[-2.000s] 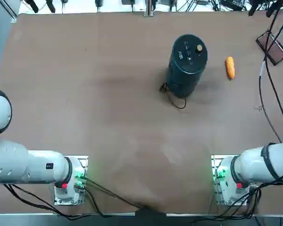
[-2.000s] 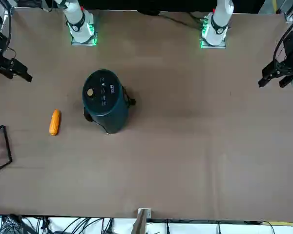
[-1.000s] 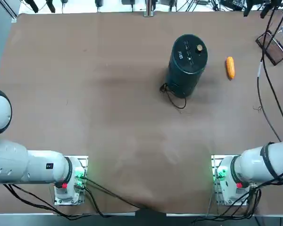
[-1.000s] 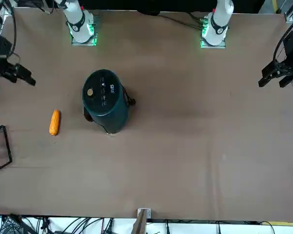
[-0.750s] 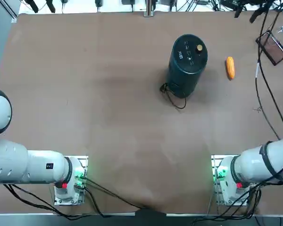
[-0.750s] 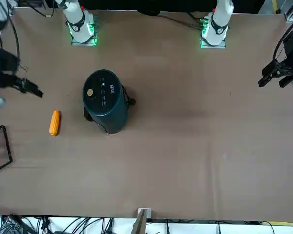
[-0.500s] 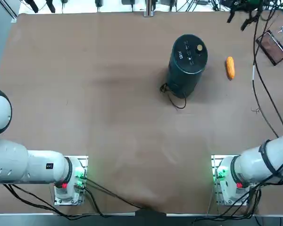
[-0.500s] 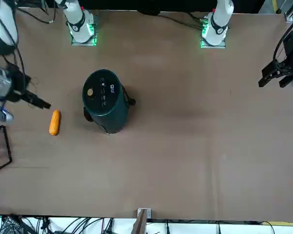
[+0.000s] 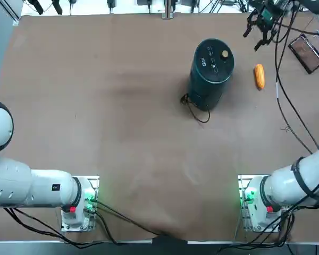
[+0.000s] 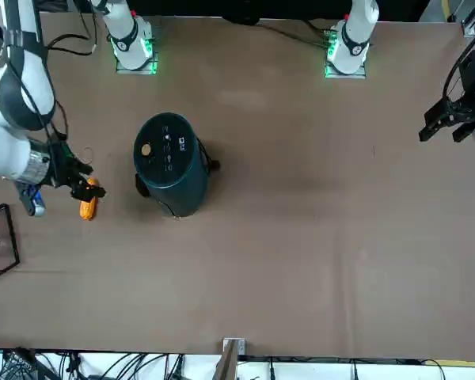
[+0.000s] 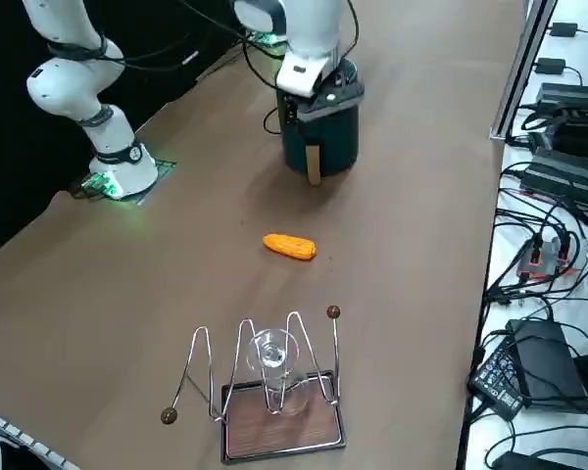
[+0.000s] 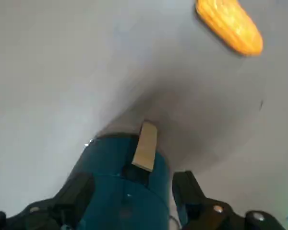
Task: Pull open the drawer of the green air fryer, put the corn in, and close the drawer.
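Risk lies in the approach: my right gripper [image 12: 132,189], jaws spread wide and empty, hangs beside the tall dark green air fryer [image 9: 211,71], whose tan drawer handle [image 12: 145,145] faces the small orange corn cob [image 9: 259,76]; a skewed grab could tip it.

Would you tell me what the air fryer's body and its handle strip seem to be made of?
The green air fryer looks like smooth, slightly glossy moulded plastic. The pale tan handle on its drawer looks matte, perhaps wood or wood-look plastic; that stays uncertain.
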Available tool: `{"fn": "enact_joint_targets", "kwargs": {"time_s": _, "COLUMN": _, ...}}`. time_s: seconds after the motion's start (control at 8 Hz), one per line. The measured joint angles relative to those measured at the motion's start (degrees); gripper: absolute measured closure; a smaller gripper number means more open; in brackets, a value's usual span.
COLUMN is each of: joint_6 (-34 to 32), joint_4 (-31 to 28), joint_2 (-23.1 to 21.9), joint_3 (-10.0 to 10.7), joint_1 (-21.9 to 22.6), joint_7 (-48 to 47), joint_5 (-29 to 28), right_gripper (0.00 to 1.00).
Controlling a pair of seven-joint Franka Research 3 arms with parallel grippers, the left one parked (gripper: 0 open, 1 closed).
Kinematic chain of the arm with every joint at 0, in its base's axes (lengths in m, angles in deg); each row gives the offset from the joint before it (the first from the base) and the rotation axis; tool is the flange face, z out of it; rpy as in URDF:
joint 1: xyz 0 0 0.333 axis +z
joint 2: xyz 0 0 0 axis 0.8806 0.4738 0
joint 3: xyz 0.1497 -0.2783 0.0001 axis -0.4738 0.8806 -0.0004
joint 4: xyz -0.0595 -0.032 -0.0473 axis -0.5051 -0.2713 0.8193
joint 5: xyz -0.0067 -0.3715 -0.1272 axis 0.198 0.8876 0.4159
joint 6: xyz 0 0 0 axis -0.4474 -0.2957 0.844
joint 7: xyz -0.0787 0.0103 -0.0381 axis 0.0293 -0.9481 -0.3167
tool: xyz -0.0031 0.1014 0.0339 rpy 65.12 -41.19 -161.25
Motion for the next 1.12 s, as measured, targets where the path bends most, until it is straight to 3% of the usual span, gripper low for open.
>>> {"fn": "enact_joint_targets", "kwargs": {"time_s": 0.5, "joint_6": 7.3, "joint_4": -8.7, "joint_2": 0.2, "joint_3": 0.2, "joint_1": -0.1, "joint_7": -8.5, "joint_5": -9.3, "right_gripper": 0.00}}
{"fn": "enact_joint_targets", "kwargs": {"time_s": 1.12, "joint_6": 17.0, "joint_4": -16.4, "joint_2": 0.3, "joint_3": -0.1, "joint_1": 2.8, "joint_7": -9.6, "joint_5": -12.5, "right_gripper": 0.00}}
